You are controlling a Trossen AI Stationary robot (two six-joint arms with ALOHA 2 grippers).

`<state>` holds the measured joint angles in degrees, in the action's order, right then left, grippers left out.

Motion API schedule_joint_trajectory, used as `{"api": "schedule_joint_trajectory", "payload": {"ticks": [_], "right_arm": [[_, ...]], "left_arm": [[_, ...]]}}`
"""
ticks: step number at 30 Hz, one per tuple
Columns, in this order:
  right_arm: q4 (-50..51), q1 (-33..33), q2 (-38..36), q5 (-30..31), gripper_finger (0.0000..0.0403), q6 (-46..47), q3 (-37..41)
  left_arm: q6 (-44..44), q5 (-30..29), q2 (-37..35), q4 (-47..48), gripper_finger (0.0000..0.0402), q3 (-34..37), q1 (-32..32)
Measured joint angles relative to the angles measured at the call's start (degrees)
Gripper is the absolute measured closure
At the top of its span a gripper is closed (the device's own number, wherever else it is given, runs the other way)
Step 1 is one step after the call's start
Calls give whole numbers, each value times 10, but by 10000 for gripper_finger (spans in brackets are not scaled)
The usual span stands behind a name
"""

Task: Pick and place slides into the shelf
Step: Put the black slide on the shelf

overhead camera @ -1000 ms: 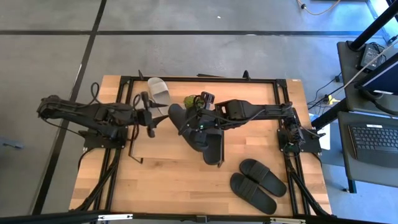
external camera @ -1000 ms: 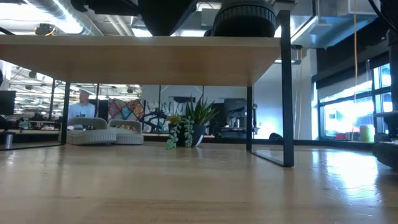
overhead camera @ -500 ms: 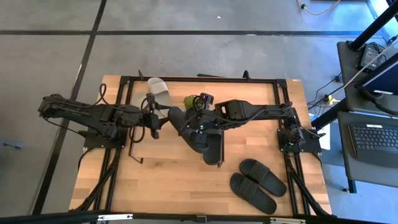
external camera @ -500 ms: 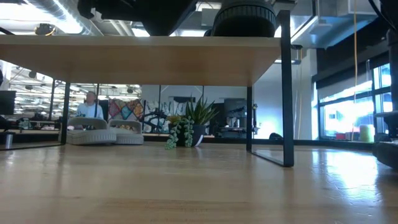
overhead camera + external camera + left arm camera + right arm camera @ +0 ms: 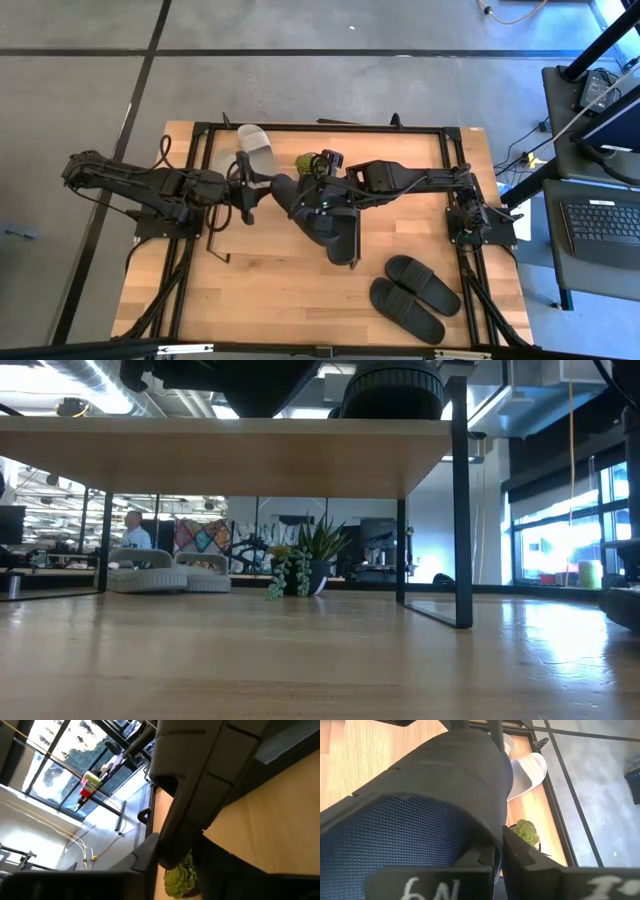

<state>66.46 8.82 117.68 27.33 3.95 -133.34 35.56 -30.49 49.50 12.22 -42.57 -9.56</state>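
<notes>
Since prev frame, left hand advances to black slide, which right hand pinches above shelf at worktop ctr. Left jaw state: closing. I judge slide light, flexible rubber; grip strap edge.

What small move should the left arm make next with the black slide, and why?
Probably the left gripper should take a firm hold of the black slide before anything else moves. The right gripper is shut on that slide, and the left gripper sits right at its other end, so this looks like a handover.
</notes>
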Motion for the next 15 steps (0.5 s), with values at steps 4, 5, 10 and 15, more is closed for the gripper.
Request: {"api": "schedule_joint_trajectory", "payload": {"ticks": [4, 5, 10, 15], "right_arm": [[0, 0, 0, 0, 390, -1, 0], [0, 0, 0, 0, 390, -1, 0], [0, 0, 0, 0, 390, -1, 0], [0, 0, -1, 0, 364, 2, 0]], "left_arm": [[11, 17, 0, 2, 360, 0, 0], [12, 23, 0, 3, 365, 0, 0], [10, 26, 0, 4, 366, 0, 0], [11, 26, 0, 9, 366, 0, 0]]}}
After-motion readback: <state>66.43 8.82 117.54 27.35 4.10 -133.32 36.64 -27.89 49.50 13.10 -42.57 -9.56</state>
